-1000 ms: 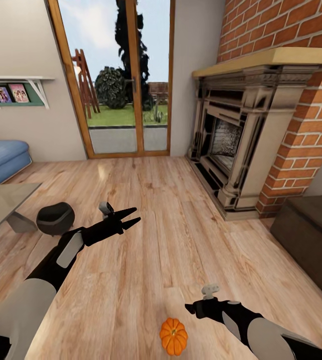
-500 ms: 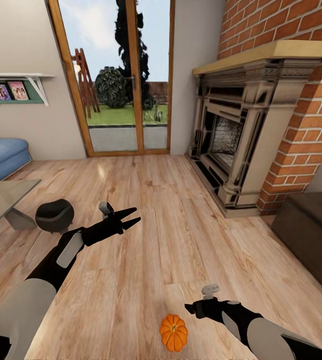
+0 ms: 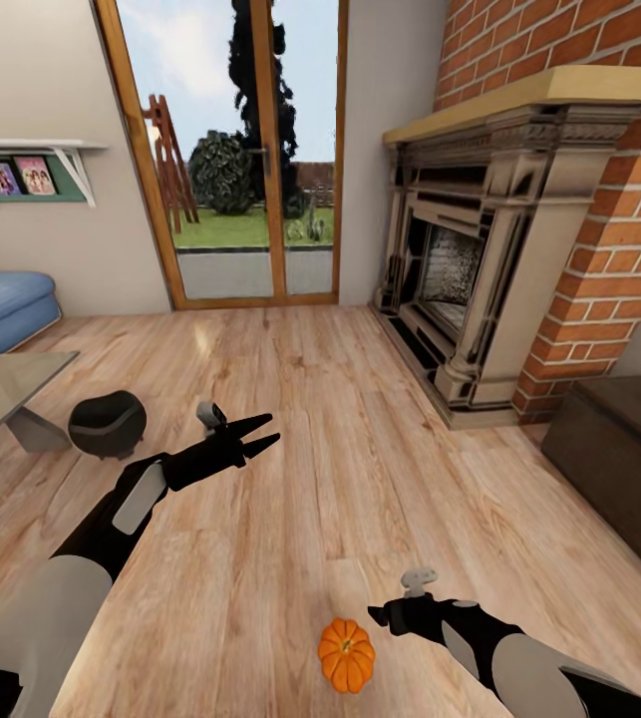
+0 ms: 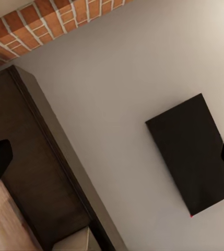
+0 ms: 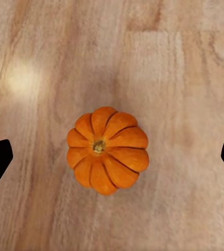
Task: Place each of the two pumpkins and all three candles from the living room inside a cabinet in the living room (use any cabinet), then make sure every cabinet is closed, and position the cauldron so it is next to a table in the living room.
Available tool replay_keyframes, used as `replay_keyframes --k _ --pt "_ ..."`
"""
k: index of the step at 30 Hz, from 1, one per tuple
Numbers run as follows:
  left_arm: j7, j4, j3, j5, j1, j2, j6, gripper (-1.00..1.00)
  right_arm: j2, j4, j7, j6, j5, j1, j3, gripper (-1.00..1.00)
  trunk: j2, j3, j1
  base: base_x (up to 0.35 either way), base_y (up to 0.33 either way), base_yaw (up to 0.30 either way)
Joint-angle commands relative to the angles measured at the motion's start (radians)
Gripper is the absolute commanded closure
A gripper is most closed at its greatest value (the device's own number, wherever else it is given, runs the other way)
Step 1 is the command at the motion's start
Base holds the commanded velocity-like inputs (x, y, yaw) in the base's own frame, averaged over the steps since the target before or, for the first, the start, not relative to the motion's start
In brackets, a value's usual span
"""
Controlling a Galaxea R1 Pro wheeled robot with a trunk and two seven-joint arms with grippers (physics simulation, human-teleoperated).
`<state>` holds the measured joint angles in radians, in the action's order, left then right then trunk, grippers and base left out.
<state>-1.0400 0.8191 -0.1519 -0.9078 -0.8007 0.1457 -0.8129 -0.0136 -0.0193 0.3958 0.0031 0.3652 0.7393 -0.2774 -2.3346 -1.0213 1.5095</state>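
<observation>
An orange pumpkin (image 3: 346, 654) lies on the wooden floor just left of my right gripper (image 3: 379, 616). In the right wrist view the pumpkin (image 5: 107, 150) sits on the floor below and between the spread fingers of my open right gripper (image 5: 112, 159), apart from them. My left gripper (image 3: 260, 431) is open and empty, held over the floor. The black cauldron (image 3: 107, 423) stands on the floor beside a grey table (image 3: 1, 384) at the left. The dark-brown cabinet (image 3: 619, 449) is at the right, and it also appears in the left wrist view (image 4: 33, 172). No candles are in view.
A brick fireplace (image 3: 480, 269) with a wooden mantel stands at the right. Glass doors (image 3: 240, 160) are straight ahead, and a blue sofa (image 3: 1, 309) is at the far left. A black flat panel (image 4: 192, 151) hangs on the wall above the cabinet.
The whole view has shifted slightly, so the camera moved: pumpkin, cauldron and cabinet sit a little higher in the picture. Both arms keep the same pose.
</observation>
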Motion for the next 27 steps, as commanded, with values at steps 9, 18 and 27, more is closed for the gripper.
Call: replay_keyframes --k 9,18,27 --pt "0.000 0.000 0.000 0.000 0.000 0.000 0.000 -1.00 0.000 0.001 0.000 0.000 -0.001 0.000 0.000 -1.00 -0.063 -0.028 0.035 0.000 0.000 0.000" --pt "0.000 0.000 0.000 0.000 0.000 0.000 0.000 -1.00 0.000 0.001 0.000 0.000 -0.002 0.000 0.000 -1.00 -0.126 -0.056 0.069 0.000 0.000 0.000" --pt "0.000 0.000 0.000 0.000 0.000 0.000 0.000 -1.00 0.000 0.001 0.000 0.000 -0.002 0.000 0.000 -1.00 -0.166 -0.087 0.092 0.000 0.000 0.000"
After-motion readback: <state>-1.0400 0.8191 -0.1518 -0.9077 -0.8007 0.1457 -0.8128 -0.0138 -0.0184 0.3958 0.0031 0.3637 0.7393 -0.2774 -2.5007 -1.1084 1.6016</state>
